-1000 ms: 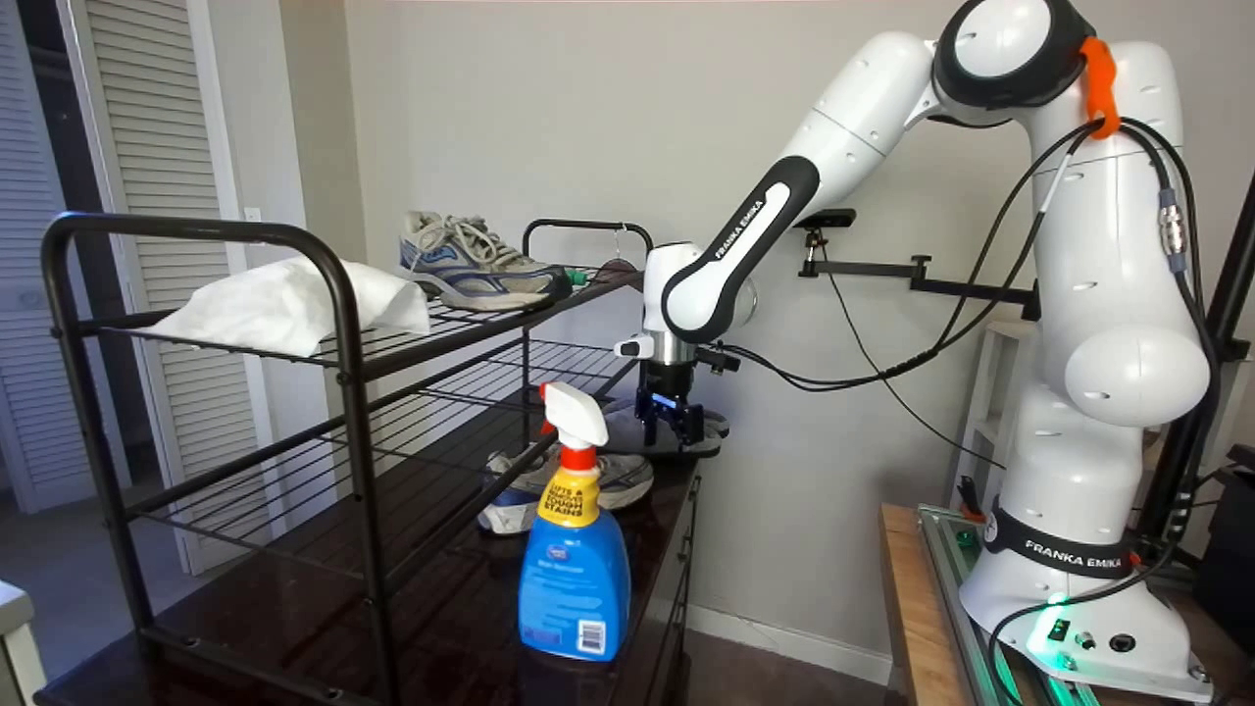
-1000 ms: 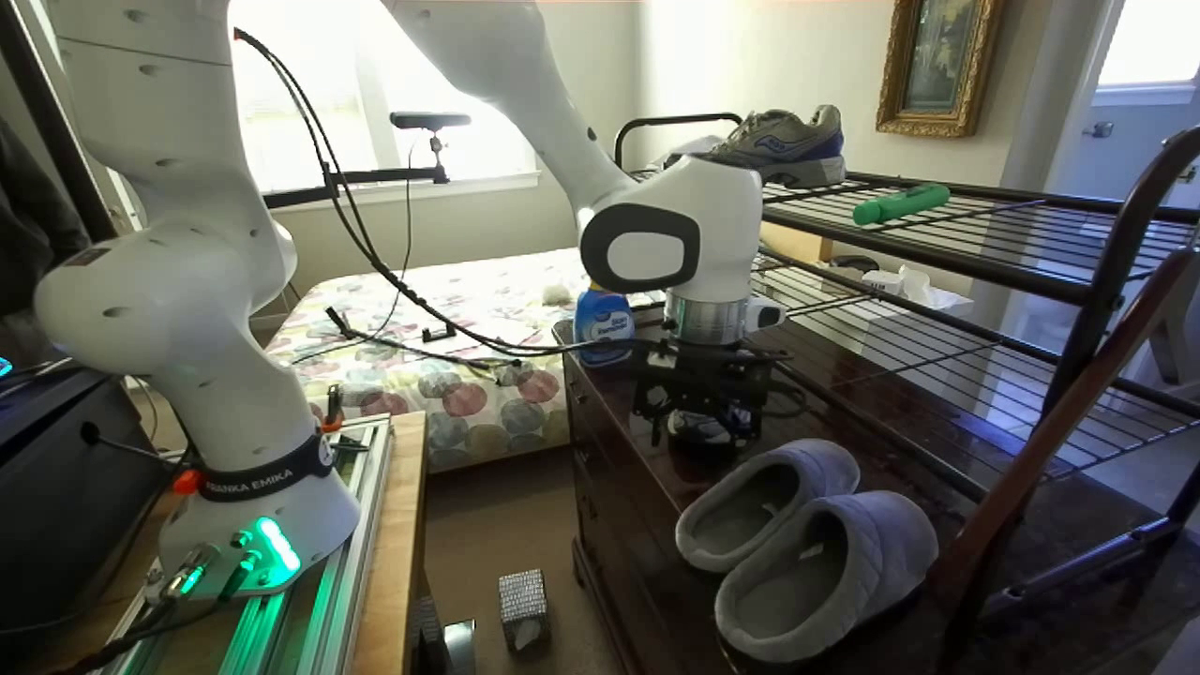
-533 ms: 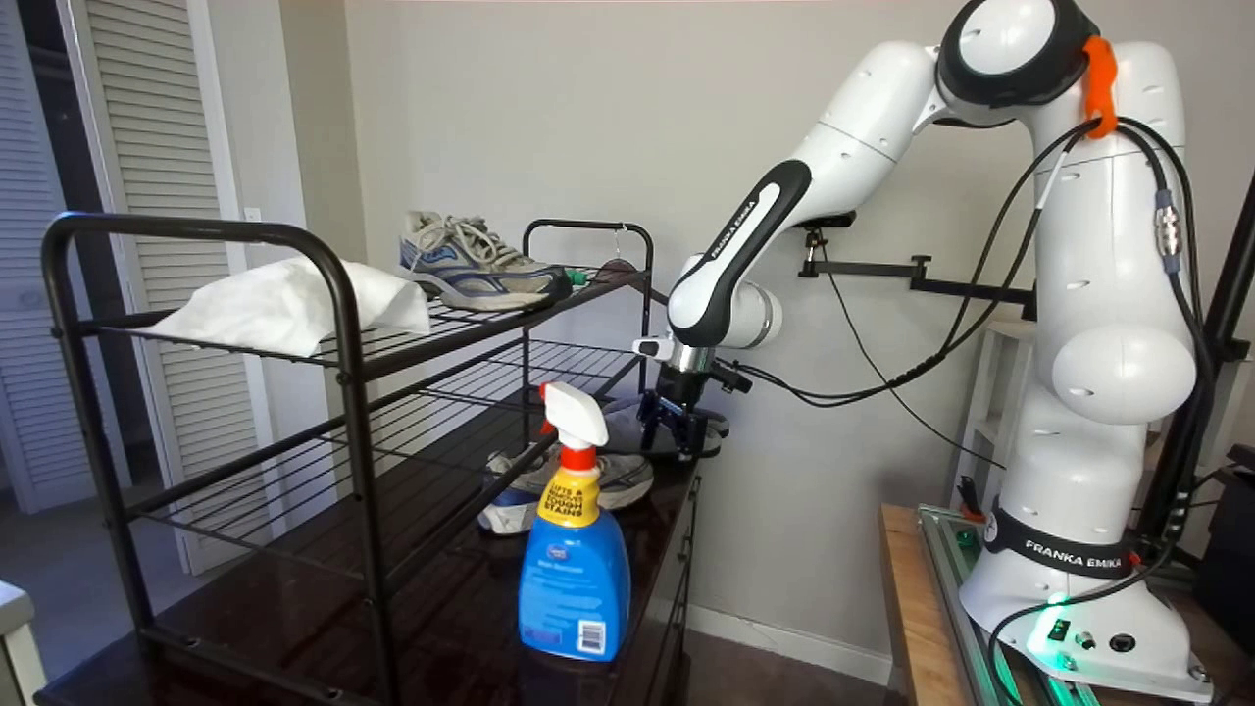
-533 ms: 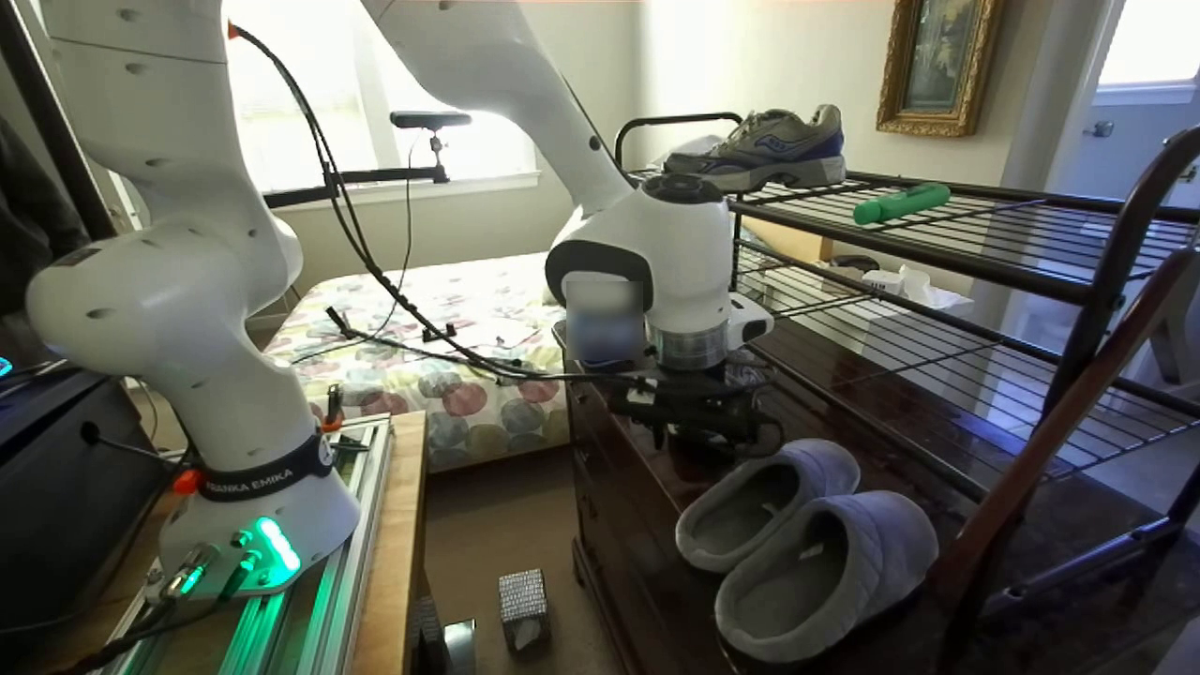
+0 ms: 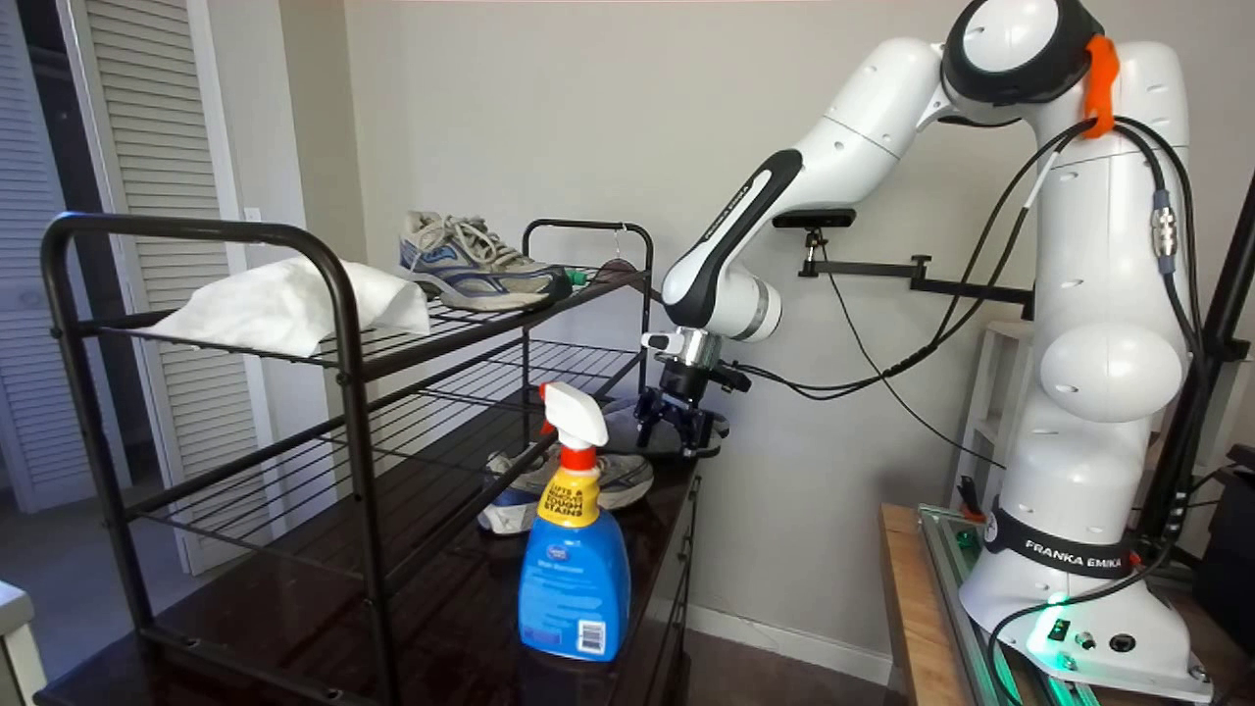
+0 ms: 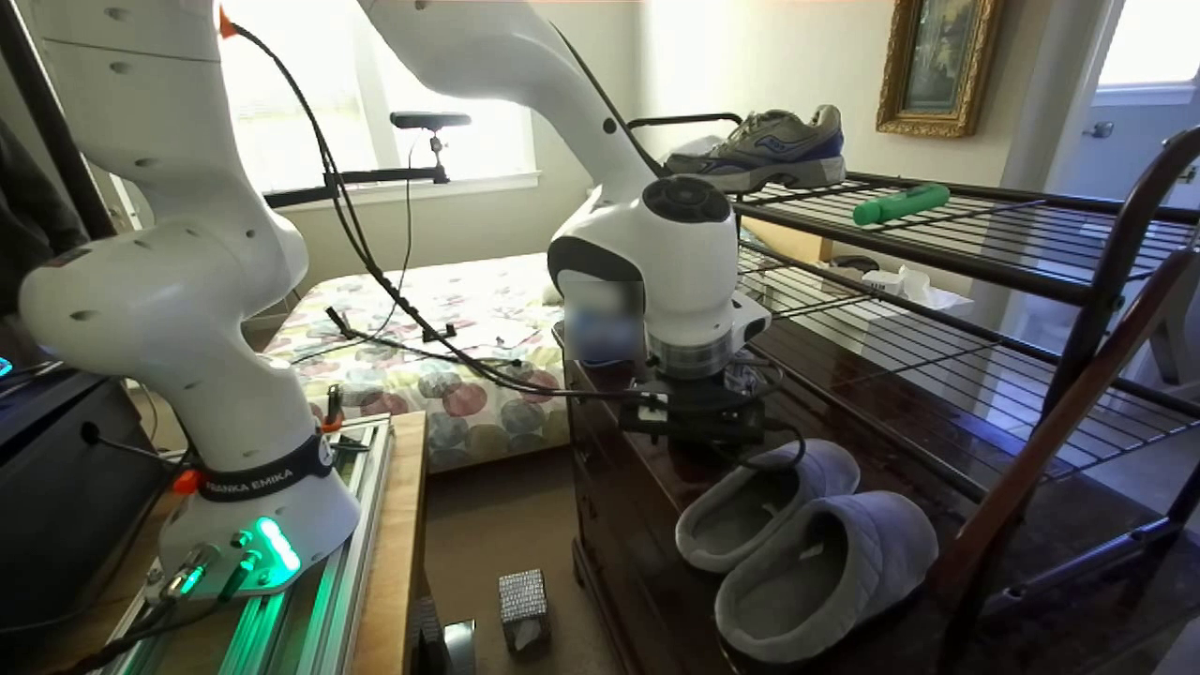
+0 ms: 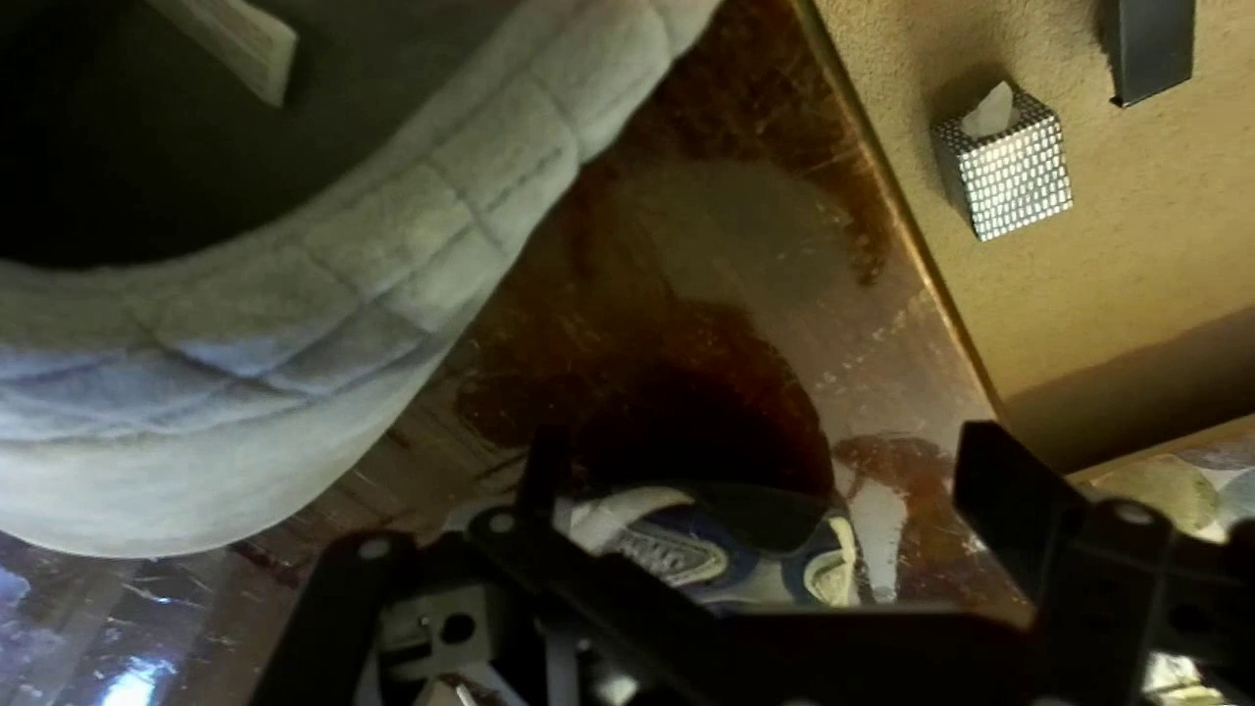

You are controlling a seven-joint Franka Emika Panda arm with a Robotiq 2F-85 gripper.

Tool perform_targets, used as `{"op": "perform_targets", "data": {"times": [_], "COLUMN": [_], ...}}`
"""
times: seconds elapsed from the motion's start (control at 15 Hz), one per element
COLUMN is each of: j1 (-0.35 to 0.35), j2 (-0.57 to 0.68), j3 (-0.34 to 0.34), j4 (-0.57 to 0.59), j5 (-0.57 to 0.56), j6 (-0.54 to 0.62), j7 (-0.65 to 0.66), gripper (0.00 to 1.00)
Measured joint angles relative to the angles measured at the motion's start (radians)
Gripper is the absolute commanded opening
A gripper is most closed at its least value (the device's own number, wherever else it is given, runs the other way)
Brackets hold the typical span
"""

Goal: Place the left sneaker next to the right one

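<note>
A grey-and-blue sneaker (image 5: 480,270) rests on the rack's top shelf, also visible as a sneaker (image 6: 787,150) in an exterior view. A matching sneaker (image 5: 626,480) lies on the dark dresser top, partly behind the spray bottle. Which is the left one I cannot tell. My gripper (image 5: 671,443) hangs low over the dresser beyond that lower sneaker, by the slippers. In the wrist view the gripper (image 7: 770,461) is open, its fingers far apart. The lower sneaker (image 7: 677,549) shows below the fingertips, partly covered by the gripper's body; nothing is held.
Two grey slippers (image 6: 825,577) sit on the dresser beside my gripper. A blue spray bottle (image 5: 574,579) stands near the lower sneaker. The black wire rack (image 6: 994,272) rises along the dresser, with a white cloth (image 5: 284,304) and green tube (image 6: 902,203) on top.
The wrist has tilted, while the fingers stay low over the dresser. My gripper stays open, and both sneakers lie where they were.
</note>
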Motion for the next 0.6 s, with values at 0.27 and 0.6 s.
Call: {"op": "perform_targets", "data": {"times": [0.27, 0.6], "j1": [0.026, 0.063], "j2": [0.001, 0.005], "j3": [-0.020, -0.029], "j4": [0.013, 0.011], "j5": [0.085, 0.134], "j6": [-0.038, 0.020], "j7": [-0.049, -0.036], "gripper": [1.00, 1.00]}}
